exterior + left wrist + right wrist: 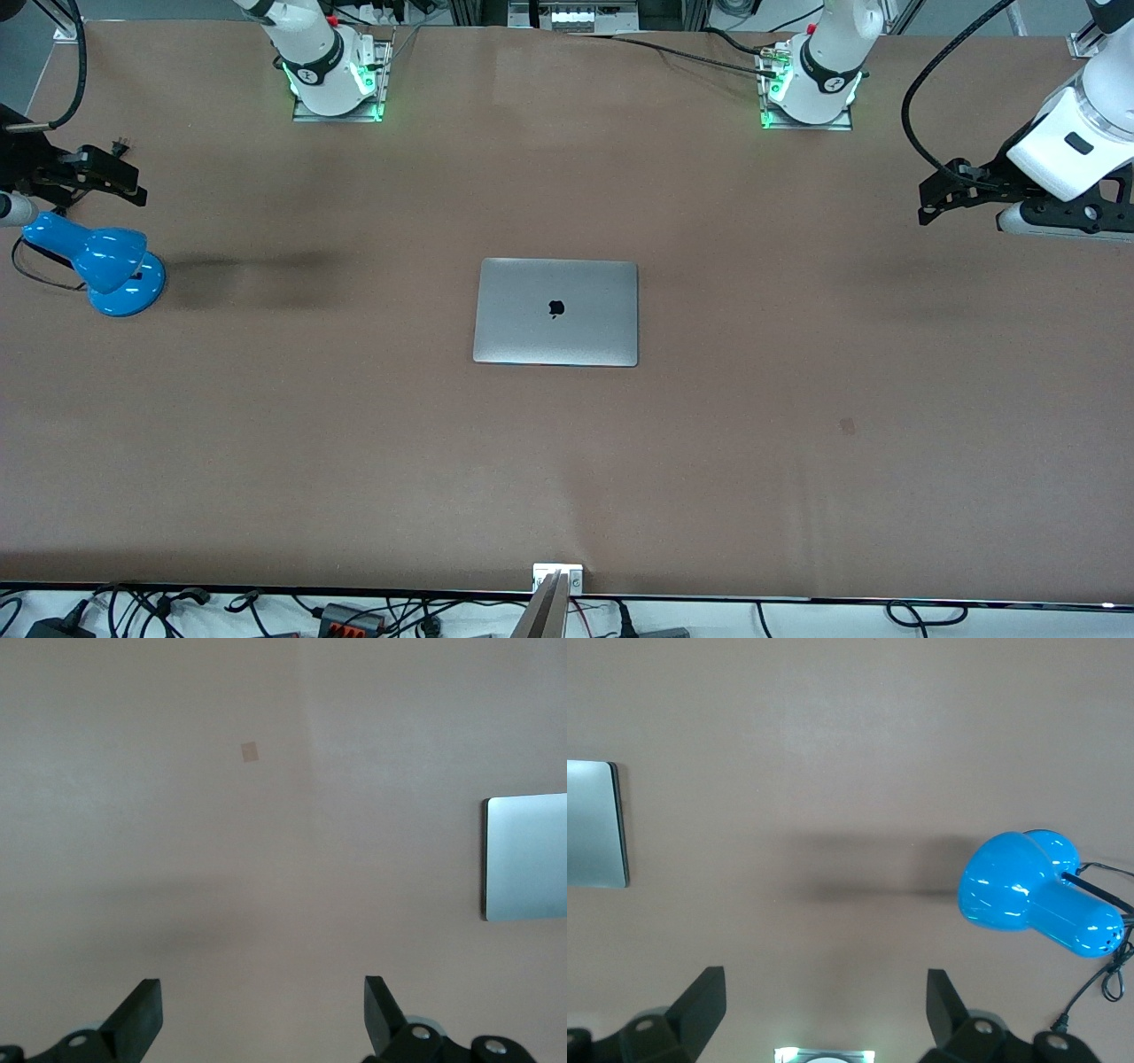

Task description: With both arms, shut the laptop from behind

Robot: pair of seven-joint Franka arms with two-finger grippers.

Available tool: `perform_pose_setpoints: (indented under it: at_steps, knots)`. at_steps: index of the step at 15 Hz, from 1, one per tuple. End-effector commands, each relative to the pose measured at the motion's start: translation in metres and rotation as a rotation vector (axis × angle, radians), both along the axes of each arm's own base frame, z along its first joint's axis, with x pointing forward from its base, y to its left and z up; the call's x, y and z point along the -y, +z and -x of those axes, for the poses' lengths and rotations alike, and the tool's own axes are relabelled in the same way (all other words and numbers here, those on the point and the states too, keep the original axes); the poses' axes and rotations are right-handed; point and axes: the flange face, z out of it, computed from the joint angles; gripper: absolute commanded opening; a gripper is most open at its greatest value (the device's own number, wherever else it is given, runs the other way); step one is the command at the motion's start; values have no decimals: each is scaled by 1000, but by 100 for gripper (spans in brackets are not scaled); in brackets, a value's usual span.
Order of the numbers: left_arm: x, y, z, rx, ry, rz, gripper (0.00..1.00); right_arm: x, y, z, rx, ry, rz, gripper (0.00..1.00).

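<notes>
The brown table point(797, 461) fills nearly the whole front view, and the two white arms stand on it with their bases at about 11 o'clock and 1 o'clock from the table's middle. The laptop point(556, 312) lies flat at the middle of the table with its lid fully down, the small black apple logo point(556, 308) facing up; it is well apart from both grippers. In the left wrist view one edge of the laptop point(527, 858) shows, and the right wrist view shows another edge of it point(595, 824). The left arm point(1076, 133) reaches out at about 2 o'clock from the laptop, over the left arm's end of the table, and the left gripper point(923, 213) hangs over bare table with its jaws wide apart and nothing between them; its fingers point(142, 1010) show this clearly. The right gripper point(137, 197) hangs at about 10 o'clock from the laptop, over the right arm's end of the table, just above a blue desk lamp point(102, 266); its jaws are also spread open and hold nothing, as its fingers point(704, 1005) show. The lamp stands on the table at about 9 o'clock from the laptop, and a thin black cord point(1099, 988) runs from it. A small darker patch point(847, 427) marks the table at about 4 o'clock from the laptop.
</notes>
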Motion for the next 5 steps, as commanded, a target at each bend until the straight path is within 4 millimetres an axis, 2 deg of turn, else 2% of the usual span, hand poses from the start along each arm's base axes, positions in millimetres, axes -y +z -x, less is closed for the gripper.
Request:
perform_pose_setpoints:
  at_steps: [1,5]
  knots:
    - [-3,8,3,3,-10,11,100,-3,4,-2,7,-6,13,100]
    - [-3,6,1,0,-8,12,100,-2,4,-2,7,-8,13,100]
